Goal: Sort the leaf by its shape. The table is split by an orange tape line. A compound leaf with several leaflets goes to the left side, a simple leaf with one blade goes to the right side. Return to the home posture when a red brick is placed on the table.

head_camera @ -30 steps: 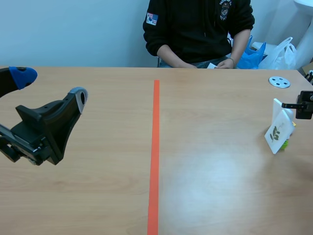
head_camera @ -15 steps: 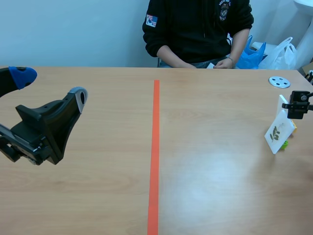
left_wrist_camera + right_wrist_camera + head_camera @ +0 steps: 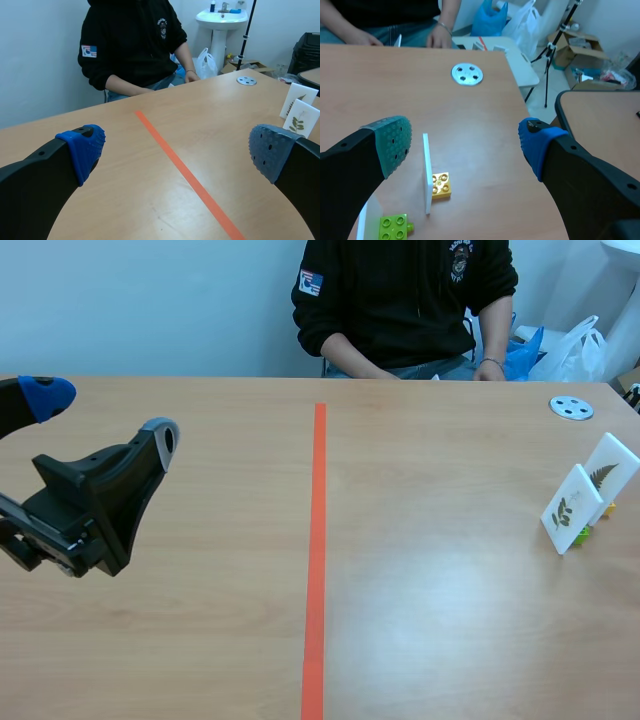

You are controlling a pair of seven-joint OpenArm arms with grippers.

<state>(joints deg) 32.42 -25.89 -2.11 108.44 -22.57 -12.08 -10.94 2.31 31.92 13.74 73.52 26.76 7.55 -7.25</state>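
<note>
In the scene view the left gripper (image 3: 100,418) hangs over the left half of the table (image 3: 430,620), its 2 fingers apart with nothing between them, well away from the orange tape line (image 3: 316,540). Both task things stand near the table's right edge, on the right side of that line: a front leaf card (image 3: 568,508) and, just behind it, a rear leaf card (image 3: 610,468), each upright and slightly tilted. Their prints are small here, and only slivers of green and yellow show at their feet. A metal disc (image 3: 571,408) lies farther back, and a person (image 3: 405,300) sits across the table. The right arm lies outside this view. The left wrist view looks out between the spread blue pads (image 3: 82,150) of the left gripper (image 3: 177,147) and gives the cards' faces more plainly. The front leaf card (image 3: 305,117) carries a stem with several small leaflets, and the rear leaf card (image 3: 298,97) a feathery frond, its lower part covered by the front one. Only the right wrist view shows the right gripper (image 3: 465,142), its 2 fingers wide apart and empty, above the cards. The rear leaf card (image 3: 426,172) is seen edge-on against a yellow brick (image 3: 440,185). The front leaf card (image 3: 363,224) is mostly hidden by the grey-green-padded finger, beside a green brick (image 3: 395,227). From this side the prints cannot be seen.
</note>
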